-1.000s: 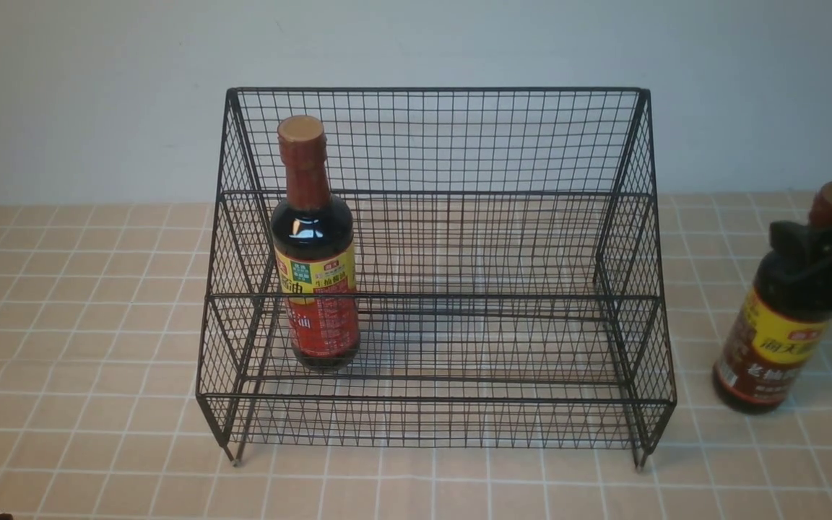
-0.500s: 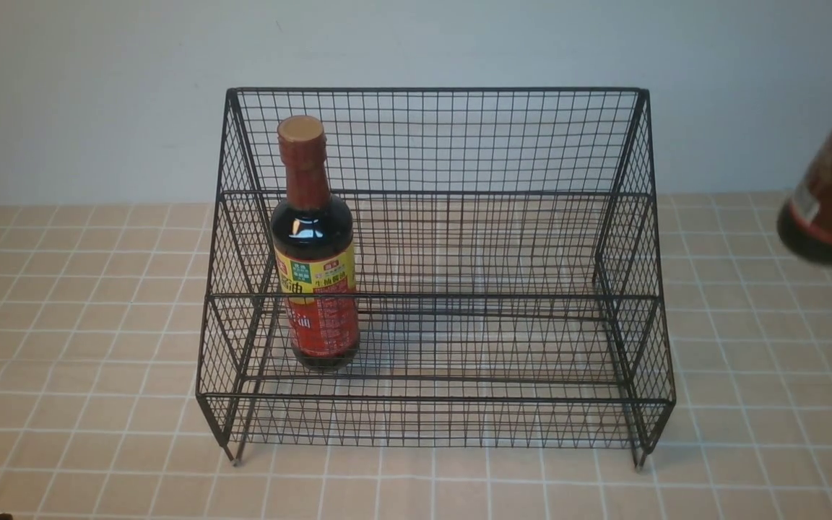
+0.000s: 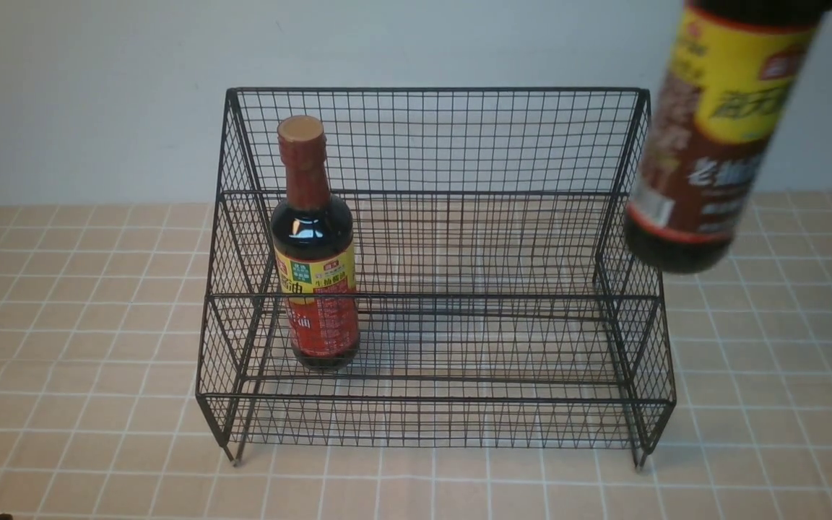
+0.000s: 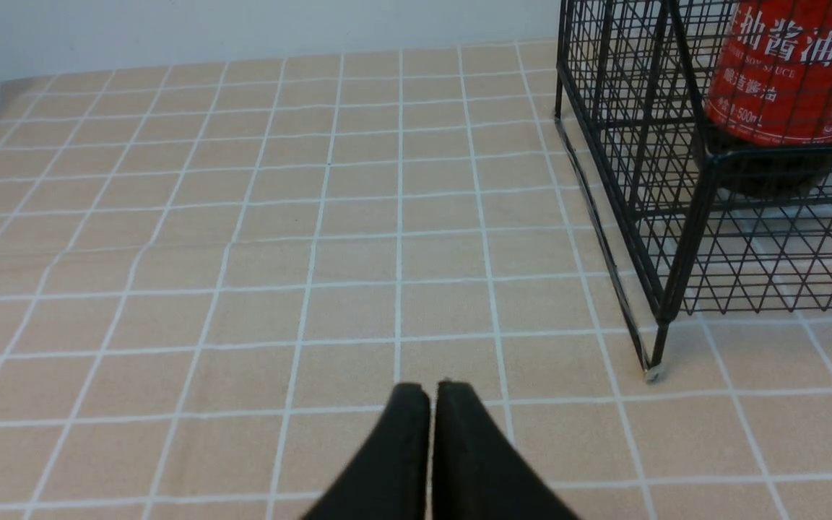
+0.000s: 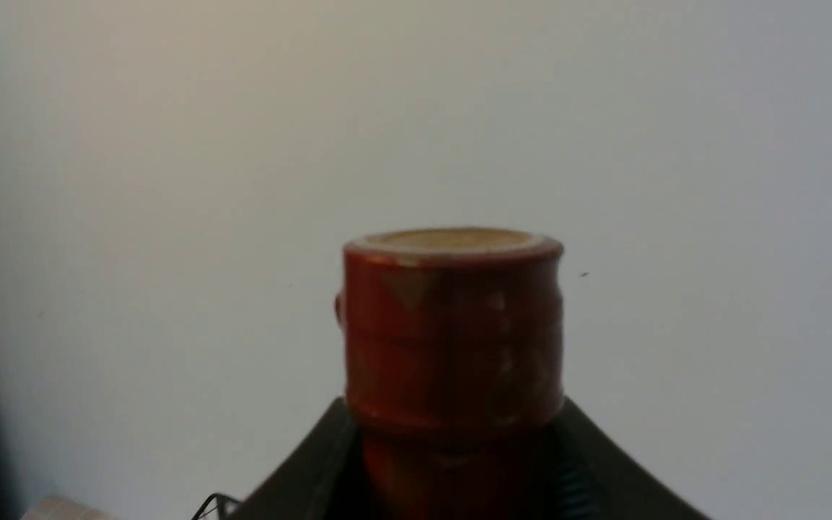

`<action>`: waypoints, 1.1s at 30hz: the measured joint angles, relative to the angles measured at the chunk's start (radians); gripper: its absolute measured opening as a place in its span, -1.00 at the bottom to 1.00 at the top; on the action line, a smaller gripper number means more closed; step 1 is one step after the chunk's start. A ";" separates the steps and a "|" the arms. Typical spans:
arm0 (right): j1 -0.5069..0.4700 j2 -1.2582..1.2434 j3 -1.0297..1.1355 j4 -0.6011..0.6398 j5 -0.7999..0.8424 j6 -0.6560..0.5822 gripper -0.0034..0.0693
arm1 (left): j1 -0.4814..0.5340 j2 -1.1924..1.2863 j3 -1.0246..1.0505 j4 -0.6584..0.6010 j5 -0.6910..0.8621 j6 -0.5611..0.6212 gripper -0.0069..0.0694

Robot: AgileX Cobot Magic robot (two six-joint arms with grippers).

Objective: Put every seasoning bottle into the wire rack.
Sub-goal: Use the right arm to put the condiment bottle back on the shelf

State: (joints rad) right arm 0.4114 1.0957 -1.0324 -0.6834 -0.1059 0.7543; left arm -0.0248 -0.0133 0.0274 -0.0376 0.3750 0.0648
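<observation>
A: Right, looks about half done. Counts one of two home: spots the red-label bottle [image 3: 315, 245] upright inside the wire rack [image 3: 459, 89], low down toward its left end.

B: Agreed. Leaves only the brown-label bottle [image 3: 712, 144] to go. Hangs high off the counter [image 3: 84, 325], over by the rack's right wall, leaning a touch, not yet inside.

A: Gripped how?

B: Pinched at the reddish neck by the right claw [image 5: 452, 477], just under the cap [image 5: 452, 242], going by the wrist view. Hugs it on both sides.

A: And the left claw [image 4: 430, 433]?

B: Pressed tight together, carrying nothing, low over bare counter near the rack's front left corner.

A: So what's needed to finish?

B: Probably carrying it across above the open top, straightening, then lowering onto free shelf well apart from the first bottle. Then letting go. Seems to offer plenty of room on the right.

A: Worth watching the base against that right-hand wire rim on the way in.
</observation>
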 joint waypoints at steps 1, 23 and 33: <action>0.020 0.034 -0.010 -0.001 0.000 0.000 -0.15 | 0.000 0.000 0.000 0.000 0.000 0.000 -0.84; 0.048 0.326 -0.067 -0.061 0.186 -0.007 -0.16 | 0.000 0.000 0.000 0.000 0.001 0.000 -0.84; 0.050 0.373 -0.066 -0.029 0.254 -0.004 -0.16 | 0.000 0.000 0.000 0.000 0.001 0.000 -0.84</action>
State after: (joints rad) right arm 0.4610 1.4690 -1.0979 -0.7122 0.1481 0.7505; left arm -0.0248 -0.0133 0.0274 -0.0376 0.3761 0.0648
